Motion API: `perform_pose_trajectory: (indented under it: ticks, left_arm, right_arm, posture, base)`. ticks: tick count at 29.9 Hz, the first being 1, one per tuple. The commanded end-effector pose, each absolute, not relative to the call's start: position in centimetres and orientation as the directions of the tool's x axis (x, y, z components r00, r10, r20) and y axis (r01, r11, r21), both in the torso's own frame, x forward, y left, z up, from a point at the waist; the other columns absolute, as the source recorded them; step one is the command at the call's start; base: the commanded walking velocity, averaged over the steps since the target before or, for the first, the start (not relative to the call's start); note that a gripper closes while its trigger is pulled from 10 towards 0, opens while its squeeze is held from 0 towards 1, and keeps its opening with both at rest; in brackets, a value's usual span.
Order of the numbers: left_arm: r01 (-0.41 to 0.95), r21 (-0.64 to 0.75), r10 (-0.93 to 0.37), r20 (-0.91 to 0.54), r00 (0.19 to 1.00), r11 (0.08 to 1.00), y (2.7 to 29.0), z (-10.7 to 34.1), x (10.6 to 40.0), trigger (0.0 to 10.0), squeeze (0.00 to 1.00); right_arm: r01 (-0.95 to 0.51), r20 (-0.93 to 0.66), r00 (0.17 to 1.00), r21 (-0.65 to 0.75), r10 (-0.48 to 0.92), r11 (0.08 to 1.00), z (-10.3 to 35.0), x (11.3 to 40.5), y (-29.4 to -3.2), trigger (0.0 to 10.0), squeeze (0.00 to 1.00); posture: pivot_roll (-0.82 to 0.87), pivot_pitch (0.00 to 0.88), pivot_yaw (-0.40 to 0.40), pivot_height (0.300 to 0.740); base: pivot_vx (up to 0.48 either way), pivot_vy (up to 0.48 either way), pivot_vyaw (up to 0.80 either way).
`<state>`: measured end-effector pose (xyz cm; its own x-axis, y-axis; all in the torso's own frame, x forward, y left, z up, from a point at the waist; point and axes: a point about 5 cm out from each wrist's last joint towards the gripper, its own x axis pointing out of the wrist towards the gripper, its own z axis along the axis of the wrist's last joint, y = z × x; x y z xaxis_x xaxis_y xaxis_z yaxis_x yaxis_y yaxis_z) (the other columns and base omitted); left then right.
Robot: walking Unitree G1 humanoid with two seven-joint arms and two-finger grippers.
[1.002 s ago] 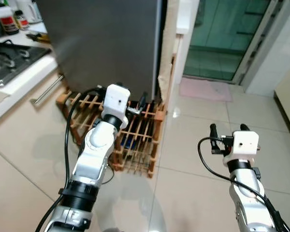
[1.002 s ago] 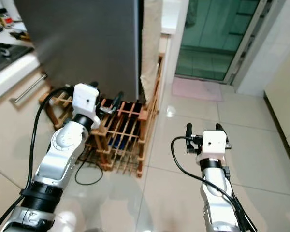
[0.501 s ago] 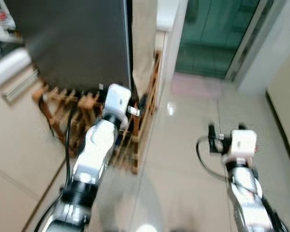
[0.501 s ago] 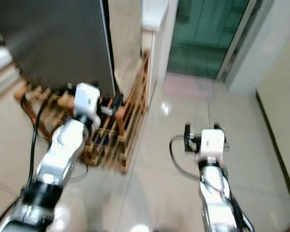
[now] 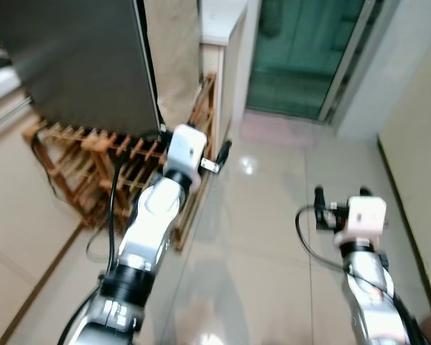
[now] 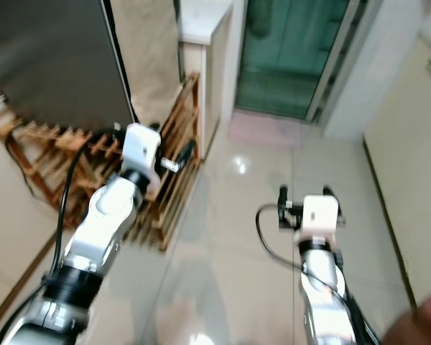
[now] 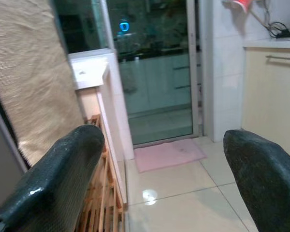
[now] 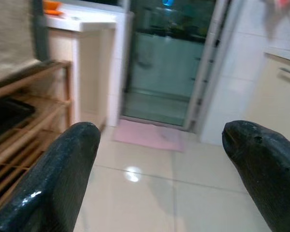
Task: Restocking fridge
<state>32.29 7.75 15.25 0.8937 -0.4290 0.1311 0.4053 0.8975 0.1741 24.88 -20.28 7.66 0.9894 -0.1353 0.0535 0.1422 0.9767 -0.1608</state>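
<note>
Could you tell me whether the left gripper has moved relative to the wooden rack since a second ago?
Yes: the left gripper has shifted rightward along the wooden rack, now at its edge.

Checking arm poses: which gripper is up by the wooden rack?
The left gripper, raised beside the wooden rack under the fridge. The right gripper hangs over bare floor tiles, well clear of it.

Both arms up over the shiny tile floor [image 6: 223, 237], left end effector [image 6: 181, 157] by the wooden rack [image 6: 174, 122], right end effector [image 6: 302, 194] toward a pink mat [image 6: 262, 129].
</note>
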Motion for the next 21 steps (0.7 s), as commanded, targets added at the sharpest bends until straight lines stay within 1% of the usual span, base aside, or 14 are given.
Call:
perform_pose_trajectory:
  ticks: [1, 3, 7, 13, 21]
  left_arm:
    - [0.389, 0.193, -0.415, 0.122, 0.902, 0.901, 8.19, 15.20, 32.26, 10.0, 0.00]
    - [0.388, 0.192, -0.415, 0.121, 0.902, 0.901, 8.18, 15.18, 32.25, 10.0, 0.00]
    - [0.377, 0.173, -0.399, 0.119, 0.909, 0.910, 8.34, 15.19, 32.36, 10.0, 0.00]
    - [0.385, 0.196, -0.412, 0.124, 0.903, 0.902, 7.96, 15.38, 32.30, 10.0, 0.00]
    - [0.380, 0.172, -0.402, 0.121, 0.907, 0.909, 8.04, 15.40, 32.36, 10.0, 0.00]
  right_arm:
    - [0.130, 0.067, 0.990, -0.159, -0.121, 0.979, 8.01, 25.10, -19.80, 10.0, 0.00]
    - [0.131, 0.066, 0.990, -0.160, -0.121, 0.978, 7.98, 25.10, -19.79, 10.0, 0.00]
    - [0.139, 0.048, 0.990, -0.158, -0.133, 0.978, 7.71, 25.08, -19.85, 10.0, 0.00]
    - [0.134, 0.047, 0.991, -0.162, -0.128, 0.978, 7.74, 25.03, -19.83, 10.0, 0.00]
    - [0.136, 0.047, 0.990, -0.164, -0.130, 0.977, 7.74, 24.98, -19.81, 10.0, 0.00]
  posture:
    - [0.01, 0.000, 0.010, 0.740]
    - [0.01, 0.000, 0.010, 0.740]
    - [0.01, 0.000, 0.009, 0.740]
    - [0.01, 0.000, 0.010, 0.740]
    - [0.01, 0.000, 0.011, 0.740]
  base:
    - [0.390, -0.274, 0.68]
    - [0.394, -0.270, 0.68]
    - [0.443, 0.000, 0.00]
    - [0.467, 0.000, 0.00]
    - [0.470, 0.000, 0.00]
